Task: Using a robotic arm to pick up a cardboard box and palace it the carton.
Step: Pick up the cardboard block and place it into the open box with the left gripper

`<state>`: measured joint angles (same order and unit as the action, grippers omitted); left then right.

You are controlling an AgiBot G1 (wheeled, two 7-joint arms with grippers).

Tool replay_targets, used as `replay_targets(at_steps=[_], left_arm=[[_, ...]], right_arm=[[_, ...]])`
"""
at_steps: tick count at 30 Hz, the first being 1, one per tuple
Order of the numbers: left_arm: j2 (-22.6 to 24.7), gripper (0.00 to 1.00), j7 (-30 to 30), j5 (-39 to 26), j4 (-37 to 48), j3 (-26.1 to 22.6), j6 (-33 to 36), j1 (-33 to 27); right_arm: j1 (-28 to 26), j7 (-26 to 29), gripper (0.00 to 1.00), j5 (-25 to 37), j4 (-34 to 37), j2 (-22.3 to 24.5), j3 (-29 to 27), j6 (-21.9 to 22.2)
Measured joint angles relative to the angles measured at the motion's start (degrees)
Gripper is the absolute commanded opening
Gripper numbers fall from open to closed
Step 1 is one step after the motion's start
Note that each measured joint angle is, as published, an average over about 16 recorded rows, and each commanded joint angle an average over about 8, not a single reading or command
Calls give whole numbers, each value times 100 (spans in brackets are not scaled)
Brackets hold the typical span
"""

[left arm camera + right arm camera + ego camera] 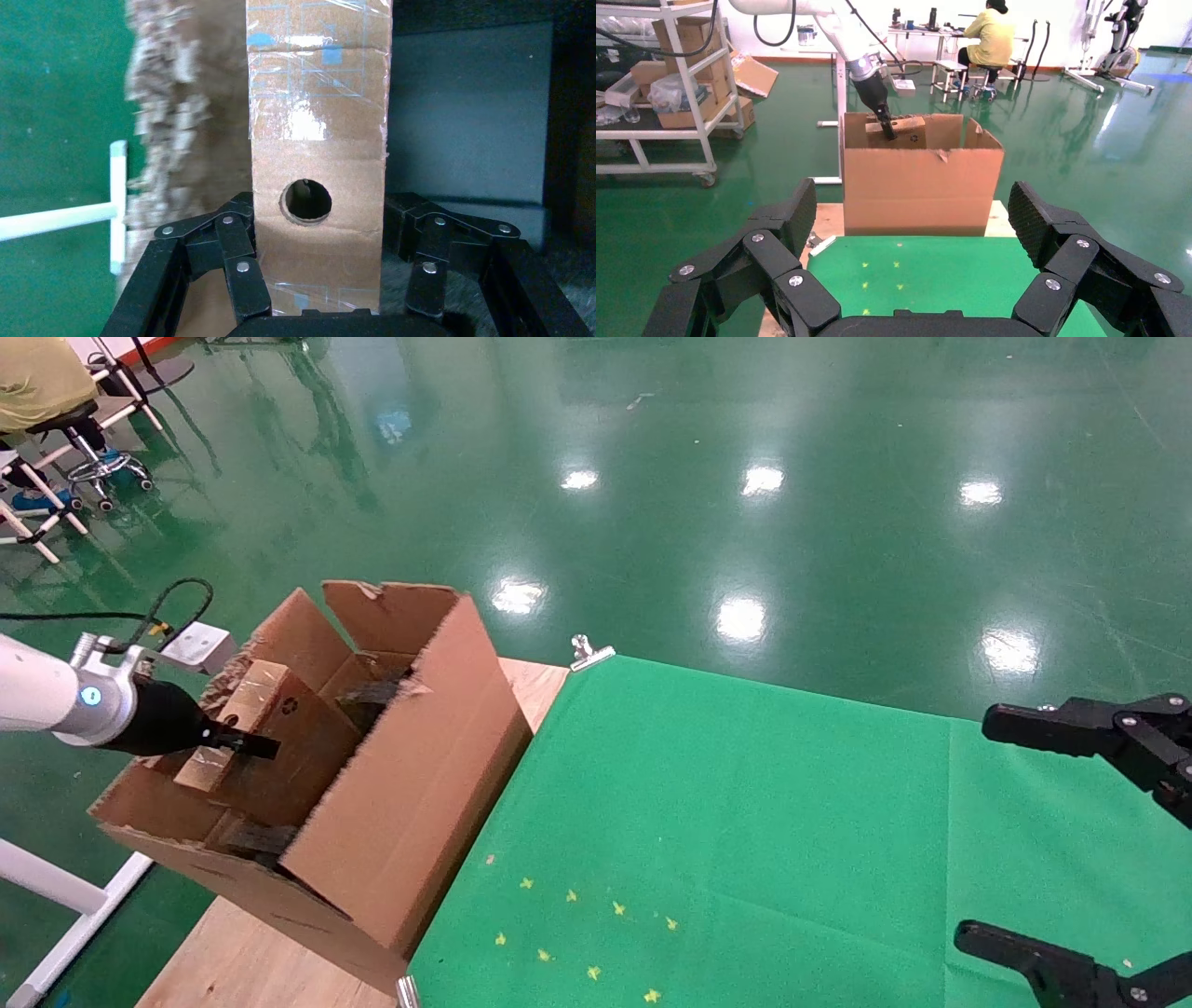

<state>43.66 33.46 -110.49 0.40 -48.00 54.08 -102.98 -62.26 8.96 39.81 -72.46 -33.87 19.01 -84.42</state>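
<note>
Bright overhead lighting, round white glare spots on the glossy green floor [745, 505], sheen on the cardboard box [318, 140] tape up close, dark shadow inside the carton [410, 775], torn flap edge soft and blurred.

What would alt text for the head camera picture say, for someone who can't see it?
The robotic arm on the left holds a small cardboard box in its tool, inside the open top of a large carton that stands on a table covered in green cloth. The right tool waits open at the right edge.
</note>
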Motion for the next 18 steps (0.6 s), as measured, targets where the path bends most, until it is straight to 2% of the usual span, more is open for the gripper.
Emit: replay_targets(at_steps=[18], left_arm=[[100, 0, 27, 446, 25, 314, -422, 655]], right_arm=[[0, -1, 100, -1, 0, 1, 2, 1]])
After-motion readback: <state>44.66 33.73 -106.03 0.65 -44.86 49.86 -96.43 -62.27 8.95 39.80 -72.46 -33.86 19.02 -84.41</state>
